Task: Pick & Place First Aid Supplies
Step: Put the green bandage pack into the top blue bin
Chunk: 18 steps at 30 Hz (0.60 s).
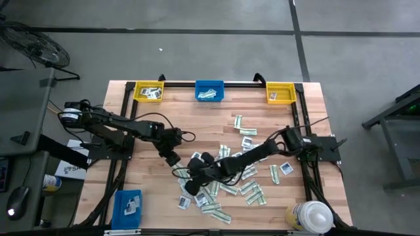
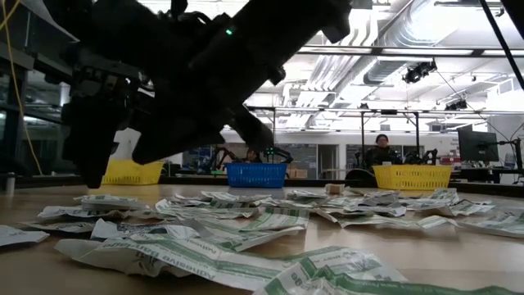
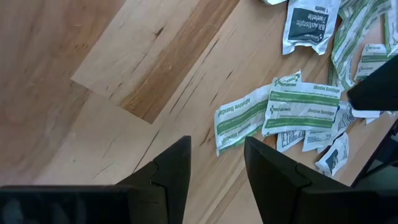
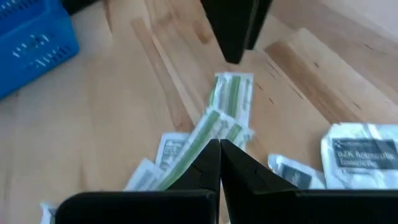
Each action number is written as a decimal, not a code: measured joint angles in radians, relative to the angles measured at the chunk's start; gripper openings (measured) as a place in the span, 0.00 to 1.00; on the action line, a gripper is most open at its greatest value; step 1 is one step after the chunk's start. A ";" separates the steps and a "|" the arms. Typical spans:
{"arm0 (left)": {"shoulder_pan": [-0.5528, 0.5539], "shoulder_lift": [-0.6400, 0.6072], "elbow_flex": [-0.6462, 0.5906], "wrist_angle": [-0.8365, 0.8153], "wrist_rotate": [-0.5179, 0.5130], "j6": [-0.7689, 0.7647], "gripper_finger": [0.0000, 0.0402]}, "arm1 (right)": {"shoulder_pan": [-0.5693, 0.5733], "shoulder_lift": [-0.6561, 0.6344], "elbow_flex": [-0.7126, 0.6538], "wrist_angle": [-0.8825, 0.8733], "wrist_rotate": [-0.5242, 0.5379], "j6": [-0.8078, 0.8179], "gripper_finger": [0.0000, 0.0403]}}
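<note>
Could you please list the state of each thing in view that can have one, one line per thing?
Left claw: open, empty, above bare wood beside the packets.
Right claw: shut, low over the packet pile; whether it pinches a strip is unclear.
First aid packets: scattered loose on the table.
Left yellow bin: holds a few packets.
Blue bin: holds packets.
Right yellow bin: contents unclear.
White-capped bottle: capped.

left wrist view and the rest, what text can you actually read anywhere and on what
"Adhesive Bandage": green-striped strip packet, left wrist view.
"BZK Antiseptic Towelette", partly legible: white square packet, left wrist view.
"BZK Antiseptic", blurred below that: white packet, right wrist view.
Print on the front green packet, low view: too blurred to read.
Packets in the high view: too small to read.
</note>
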 joint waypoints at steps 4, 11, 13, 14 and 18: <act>0.000 0.000 0.000 -0.001 0.000 0.009 0.37 | 0.002 0.032 0.000 0.040 0.009 0.029 0.00; 0.000 0.000 0.000 -0.003 0.000 0.017 0.37 | 0.006 0.044 -0.002 0.052 0.036 0.064 0.00; 0.000 0.000 0.000 -0.003 -0.001 0.017 0.37 | 0.006 0.045 -0.002 0.052 0.037 0.063 0.00; 0.000 0.000 0.000 -0.002 -0.001 0.017 0.37 | 0.005 0.045 -0.002 0.052 0.039 0.059 0.00; 0.000 0.000 0.000 -0.002 -0.001 0.017 0.37 | 0.005 0.045 -0.002 0.048 0.038 0.041 0.00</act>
